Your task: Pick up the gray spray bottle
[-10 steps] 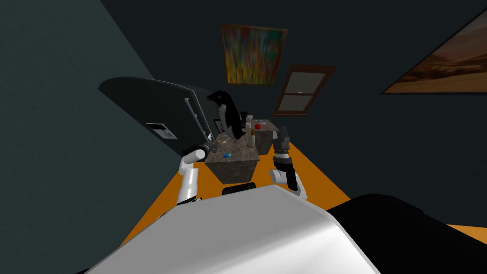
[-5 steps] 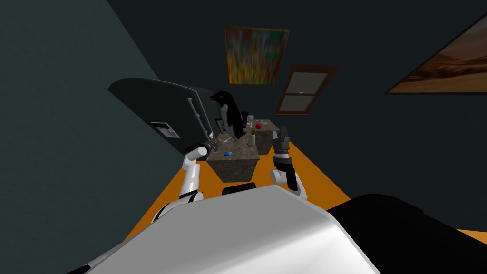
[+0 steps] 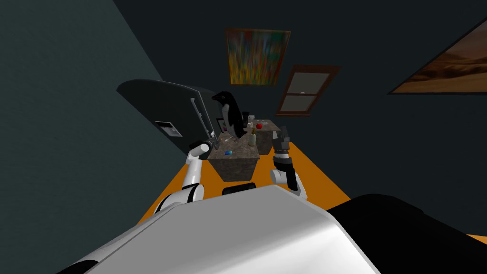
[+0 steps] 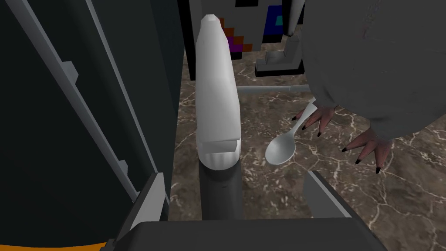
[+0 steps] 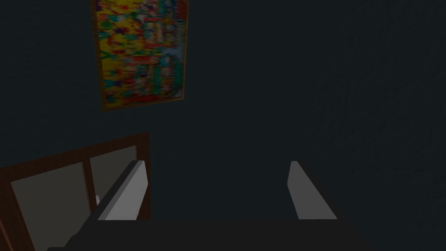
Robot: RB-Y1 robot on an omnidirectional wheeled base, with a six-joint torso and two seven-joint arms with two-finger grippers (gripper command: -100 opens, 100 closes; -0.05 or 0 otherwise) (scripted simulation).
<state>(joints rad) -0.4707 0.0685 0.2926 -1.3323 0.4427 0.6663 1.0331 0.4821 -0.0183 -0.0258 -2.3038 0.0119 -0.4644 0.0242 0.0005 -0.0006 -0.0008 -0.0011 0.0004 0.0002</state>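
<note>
Holding the left pincer (image 4: 234, 173) wide open and empty, with the dark end of the gray spray bottle (image 4: 216, 96) between its two blades. Lies dead ahead at 12 o'clock, pale tapering body running straight away along the pincer's own line, so long axis and reach agree. Sits nearer the 9 o'clock blade than the 3 o'clock one, with a gap on each side and no touch seen. Cannot tell whether upright or laid flat on the brown marbled surface (image 4: 270, 196). Calls, by judgement, for a slight shift toward 9 o'clock to centre it, then a plain close across the narrow dark part. Crowded on both flanks: dark fridge (image 4: 43, 152) with its long handle close by at 9 to 10 o'clock, leaving that blade little room; spoon (image 4: 281, 150) at 1 o'clock, just beside the bottle; penguin figure (image 4: 370, 56) at 2 o'clock, clawed feet near the spoon; black-framed picture (image 4: 248, 30) standing beyond, at 12 to 1. Could nudge the spoon or scrape the fridge if swung wide. Shows the right pincer (image 5: 216, 162) raised off the surface's 3 o'clock edge, well apart from the bottle, blades spread and empty; left arm plainly the nearer.
</note>
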